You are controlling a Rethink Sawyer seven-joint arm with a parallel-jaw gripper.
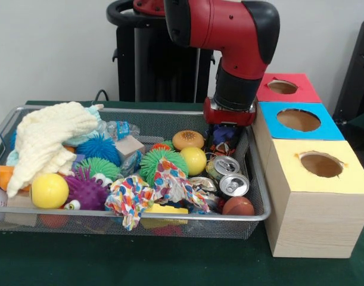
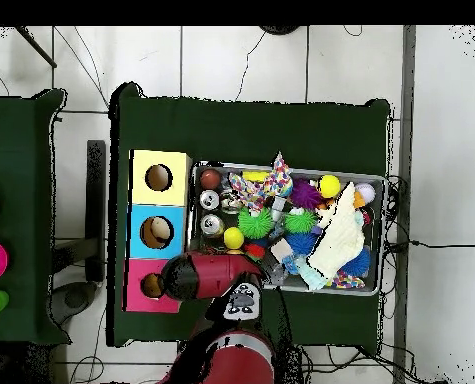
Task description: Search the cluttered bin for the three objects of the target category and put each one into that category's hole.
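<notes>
Gripper [image 1: 224, 136] is down in the far corner of the wire bin [image 1: 260, 196], the corner closest to the boxes, and honestly whether it's apart or pinched together can't be told, since the arm's red wrist [image 1: 229, 112] covers it and there's a dark jumble of stuff right underneath. From above it's totally hidden under the arm.

Bin is packed. Two crushed drink cans [image 1: 228, 176] lie side by side just in front of where the arm dips in, with a brownish ball [image 1: 238, 206] near the front corner beside them. A yellow ball [image 1: 194, 159] sits next to a green spiky ball [image 1: 153, 164], and a colourful patterned cloth [image 1: 149, 192] is draped across the front middle. At the other end a pale yellow knit cloth [image 1: 49, 138] is heaped beside a blue spiky ball [image 1: 100, 149], a purple spiky toy [image 1: 85, 192] and another yellow ball [image 1: 49, 190].

Beside the bin stand three wooden boxes in a row, each with a round hole on top: yellow box [image 1: 320, 165], blue box [image 1: 299, 120], red box [image 1: 284, 87].
</notes>
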